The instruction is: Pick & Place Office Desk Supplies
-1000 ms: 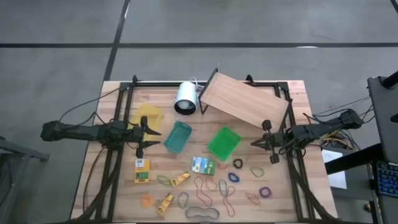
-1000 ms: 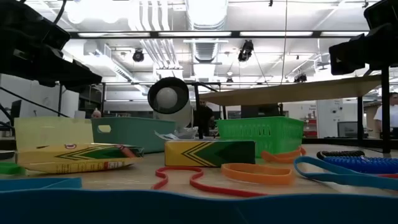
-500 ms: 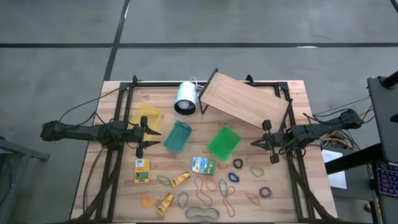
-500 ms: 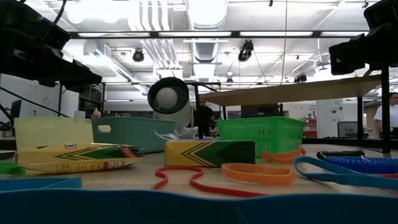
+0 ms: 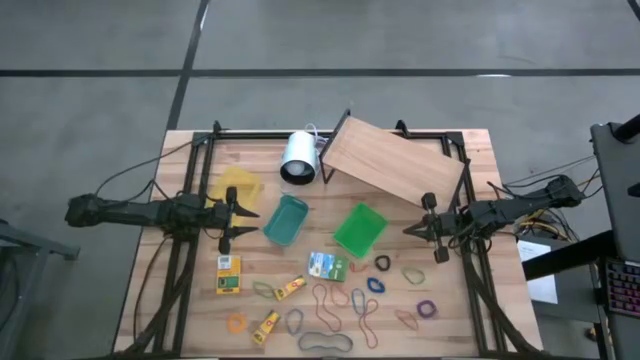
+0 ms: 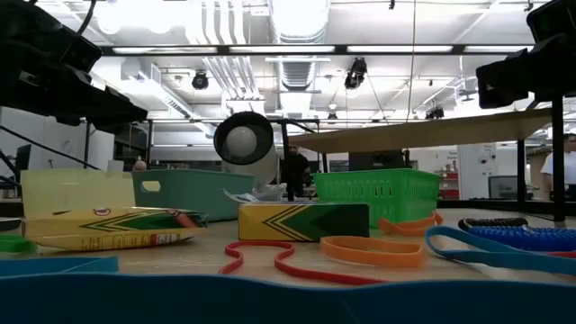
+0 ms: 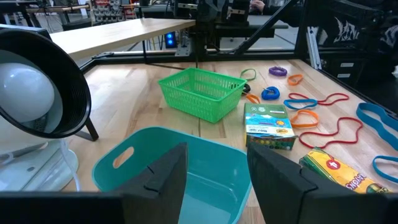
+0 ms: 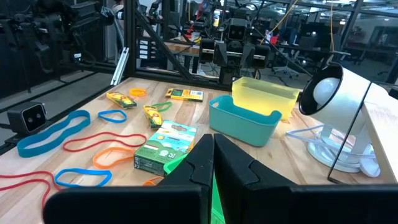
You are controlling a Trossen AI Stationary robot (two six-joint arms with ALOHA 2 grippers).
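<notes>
Nothing picked yet — supplies strewn along the desk's near edge.

Rubber bands, yellow tubes, a yellow box and the green-and-white packet lie in front of the teal bin and green basket. The left gripper, fingers apart, hovers just behind the box — nearest to it; the right gripper, fingers together, hangs behind the right-hand bands.
</notes>
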